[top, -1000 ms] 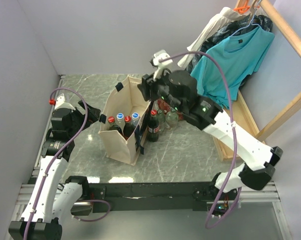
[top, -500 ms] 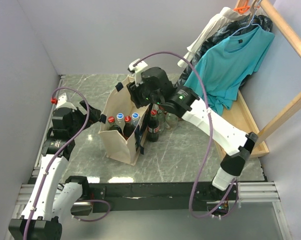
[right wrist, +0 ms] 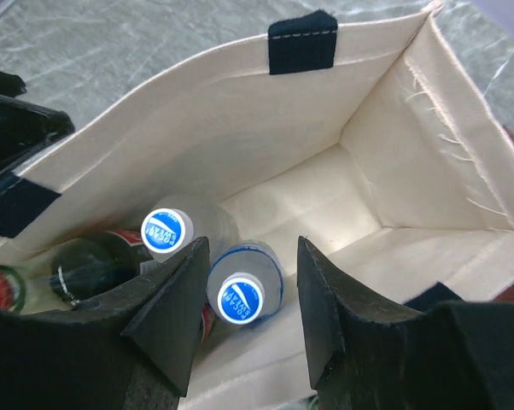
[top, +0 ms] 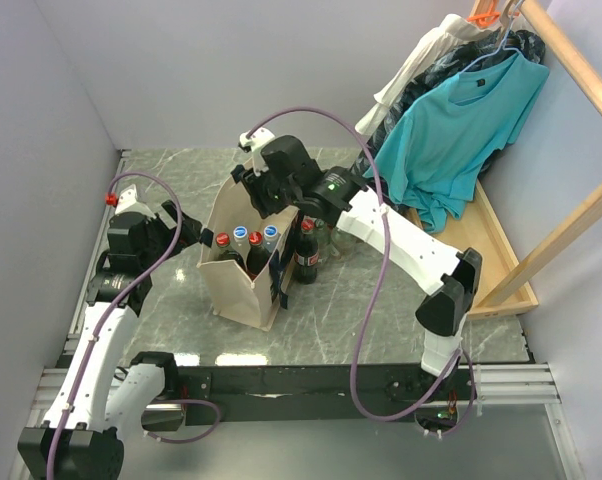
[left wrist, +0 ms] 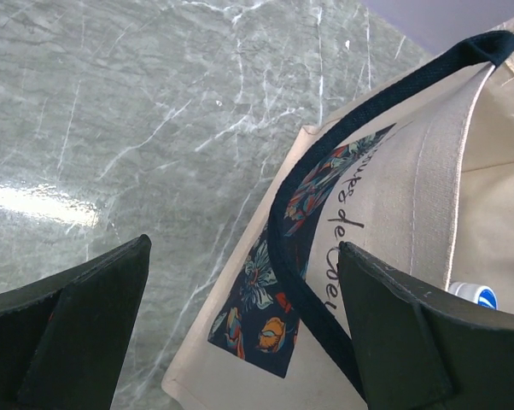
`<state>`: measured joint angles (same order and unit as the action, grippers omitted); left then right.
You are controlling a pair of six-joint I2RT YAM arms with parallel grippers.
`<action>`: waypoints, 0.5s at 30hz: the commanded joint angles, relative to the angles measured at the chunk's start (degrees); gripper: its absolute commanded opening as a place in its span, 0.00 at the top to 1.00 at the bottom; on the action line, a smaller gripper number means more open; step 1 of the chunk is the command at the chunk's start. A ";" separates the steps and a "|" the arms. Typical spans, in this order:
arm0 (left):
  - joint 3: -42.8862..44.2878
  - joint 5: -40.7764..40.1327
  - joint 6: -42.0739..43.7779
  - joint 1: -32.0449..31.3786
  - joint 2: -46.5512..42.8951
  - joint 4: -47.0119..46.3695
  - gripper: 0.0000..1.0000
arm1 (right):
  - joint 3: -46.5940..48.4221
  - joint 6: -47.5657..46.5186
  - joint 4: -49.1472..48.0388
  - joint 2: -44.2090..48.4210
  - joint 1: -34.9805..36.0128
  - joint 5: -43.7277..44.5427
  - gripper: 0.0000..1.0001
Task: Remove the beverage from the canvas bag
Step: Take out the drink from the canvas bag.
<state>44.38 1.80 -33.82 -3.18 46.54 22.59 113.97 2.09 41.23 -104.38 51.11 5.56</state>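
The beige canvas bag [top: 237, 296] stands open at mid-table with navy handles and a dark floral print [left wrist: 278, 282]. Several bottles stand inside: two with red caps [top: 222, 240] and two with blue-and-white caps [top: 270, 231]. My right gripper [top: 265, 193] hovers open over the bag's mouth. In the right wrist view its jaws [right wrist: 251, 256] frame one blue-capped bottle [right wrist: 240, 297], with the other [right wrist: 167, 231] just left. My left gripper [top: 188, 232] is open at the bag's left side. The navy strap [left wrist: 291, 256] lies between its jaws [left wrist: 244, 248], which touch nothing.
A cola bottle with a red cap [top: 307, 256] and clear bottles [top: 342, 236] stand right of the bag. Clothes hang on a wooden rack [top: 461, 110] at the back right, over a wooden tray [top: 491, 250]. Walls close off the left and back.
My right arm has swung left and forward, from right of the bag to above its opening. My left gripper has stayed in place by the bag.
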 commanded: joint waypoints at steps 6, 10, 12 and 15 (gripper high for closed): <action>2.99 0.13 0.78 0.46 0.56 -1.50 0.04 | 1.43 2.57 0.51 -0.74 -1.89 -2.83 0.47; 2.73 0.39 0.78 0.46 0.65 -1.50 0.04 | 0.64 3.36 1.92 -0.74 -2.25 -3.98 0.47; 2.47 0.39 0.69 0.54 0.48 -1.58 0.04 | 0.11 3.54 2.27 -0.83 -2.42 -4.07 0.47; 2.29 0.22 0.60 0.54 0.30 -1.58 0.04 | -0.42 3.80 2.71 -0.83 -2.51 -4.95 0.46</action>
<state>44.71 1.69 -33.80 -2.92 47.37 22.50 113.91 4.95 42.96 -105.80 49.12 2.17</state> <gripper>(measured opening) 0.966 0.537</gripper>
